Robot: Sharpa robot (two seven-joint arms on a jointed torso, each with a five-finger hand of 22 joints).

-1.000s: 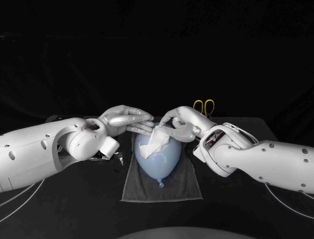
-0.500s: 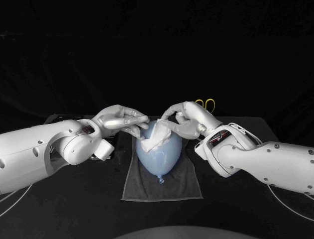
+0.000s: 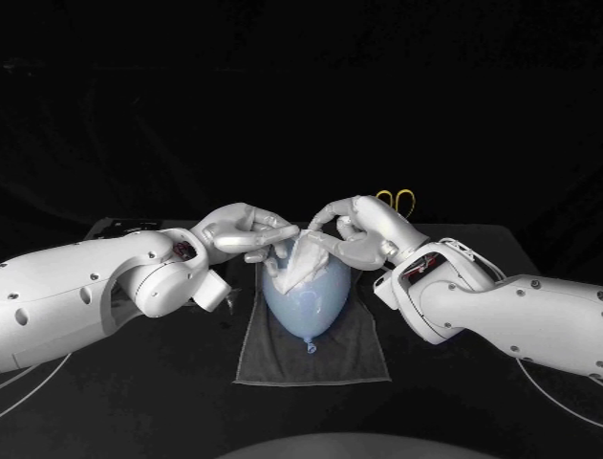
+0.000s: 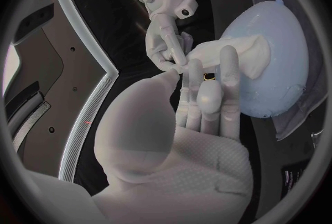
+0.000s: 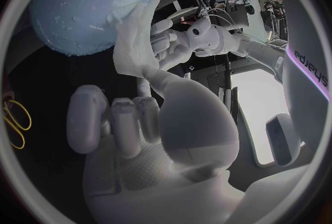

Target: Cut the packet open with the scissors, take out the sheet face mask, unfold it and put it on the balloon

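Note:
A pale blue balloon [image 3: 306,295] lies on a grey cloth [image 3: 312,361], its knot toward me. The white sheet mask [image 3: 298,262], still folded, drapes over the balloon's far end and rises to a peak between my hands. My left hand [image 3: 247,232] reaches to the mask's top edge from the left, and my right hand [image 3: 351,229] pinches it from the right, fingertips nearly meeting. In the left wrist view the mask [image 4: 238,52] lies on the balloon [image 4: 276,63], with the right hand [image 4: 165,25] gripping its edge. In the right wrist view the mask [image 5: 135,41] hangs from my fingers beside the balloon [image 5: 83,3].
Yellow-handled scissors [image 3: 395,200] lie on the table behind my right hand; the scissors [image 5: 15,119] also appear in the right wrist view. The cloth [image 4: 304,116] reaches past the balloon on both sides.
Both hands have drawn closer together over the balloon's far end. The mask, which lay slanted on the balloon, is now pulled up into a narrow peak between the fingertips.

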